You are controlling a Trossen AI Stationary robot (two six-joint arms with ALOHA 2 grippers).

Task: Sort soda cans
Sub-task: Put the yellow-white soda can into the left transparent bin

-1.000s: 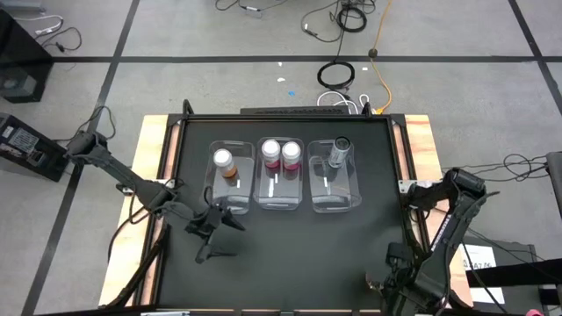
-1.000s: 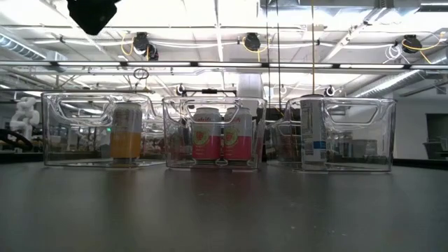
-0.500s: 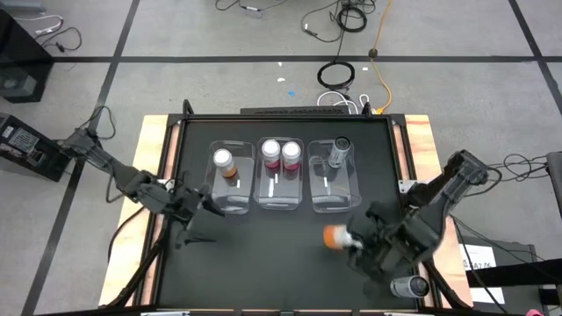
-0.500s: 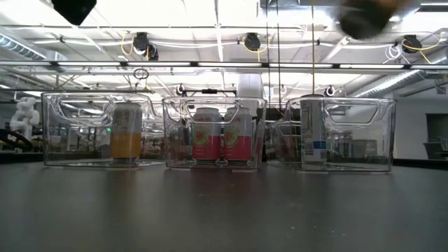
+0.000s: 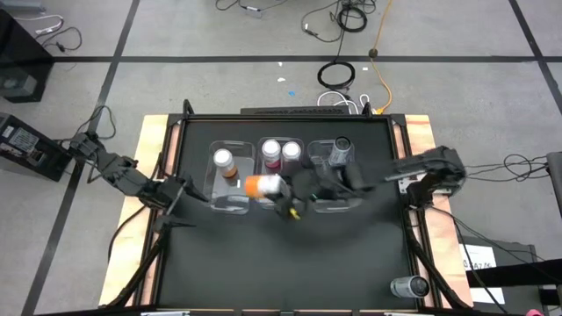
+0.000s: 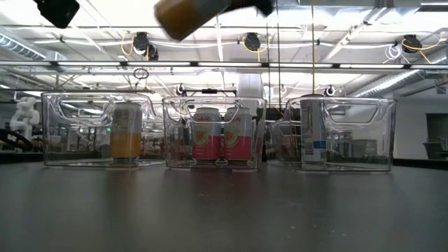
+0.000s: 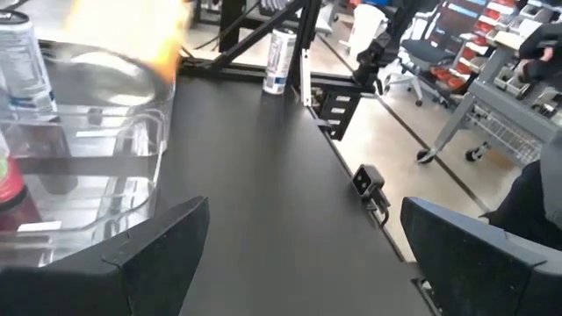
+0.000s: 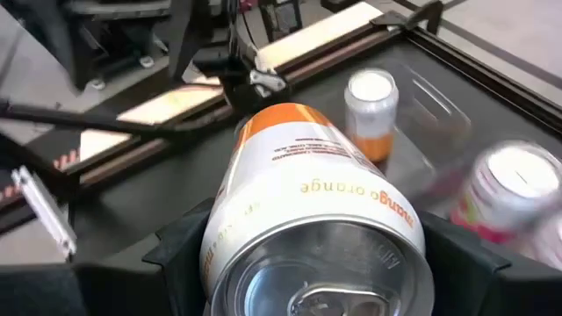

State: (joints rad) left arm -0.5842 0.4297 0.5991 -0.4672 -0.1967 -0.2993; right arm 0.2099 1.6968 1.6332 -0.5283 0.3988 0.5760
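**Second orange can on its way to the orange bin**

The step in hand looks like the carry. The right tool (image 5: 283, 195) has its two dark fingers closed round an orange-bodied soda can with a silver top (image 5: 262, 185), held lying sideways in the air, just beside the clear rectangular plastic bin (image 5: 230, 204) that already holds one upright orange can with a silver top (image 5: 225, 162). The low view shows the carried can high above the bins; the right wrist view shows it clamped between the fingers, silver top toward the camera, with the standing orange can beyond it.

By my judgement, the next move calls for turning the can upright, bringing it over the free part of that bin on the side away from the standing can, lowering it between the walls and only then letting go.

Around that bin: the middle clear bin (image 5: 281, 202), next to it, holds two pink cans with silver tops (image 5: 270, 154), and the clear bin beyond that (image 5: 335, 201) holds one dark grey can (image 5: 339, 150). Another grey can (image 5: 407, 286) stands upright well away from the orange bin, at the far corner of the black bench (image 5: 290, 263), not yet sorted.

The left tool (image 5: 178, 188), fingers spread wide and holding nothing, hangs just beside the orange bin's outer wall. It, the bin's rim and the standing can are the things most likely to get in the way.
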